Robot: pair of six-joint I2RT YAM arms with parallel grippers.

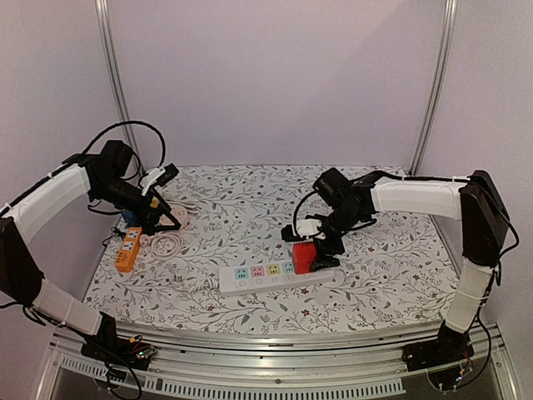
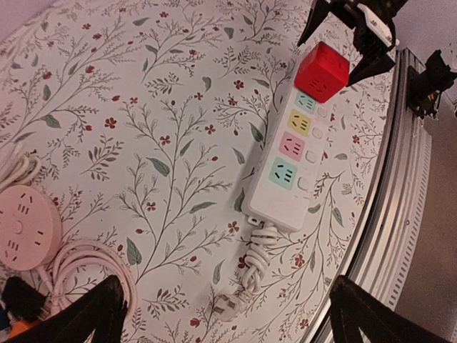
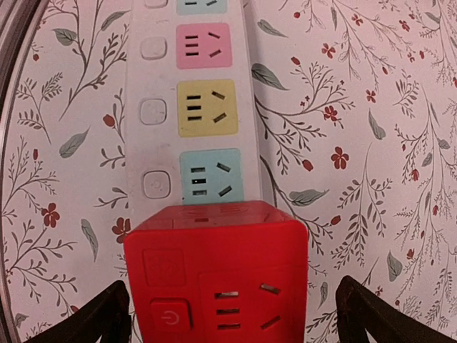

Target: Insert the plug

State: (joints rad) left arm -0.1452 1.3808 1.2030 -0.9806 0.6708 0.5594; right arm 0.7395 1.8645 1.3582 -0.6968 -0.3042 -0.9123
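Observation:
A red cube plug (image 1: 303,256) stands on the right end of the white power strip (image 1: 258,277), beside its blue, yellow, pink and green sockets. In the right wrist view the cube (image 3: 214,279) covers the end of the strip (image 3: 153,107), just past the blue socket. My right gripper (image 1: 321,237) is open, with a finger on each side of the cube (image 2: 322,71) and a gap showing on the right side. My left gripper (image 1: 158,218) is open and empty above the table's left side, far from the strip (image 2: 285,179).
A round pink socket (image 2: 25,229) with a coiled white cable (image 2: 78,264) lies under the left gripper. An orange power strip (image 1: 127,250) lies at the left edge. The white strip's knotted cord and plug (image 2: 232,306) lie near the metal front rail (image 2: 400,214).

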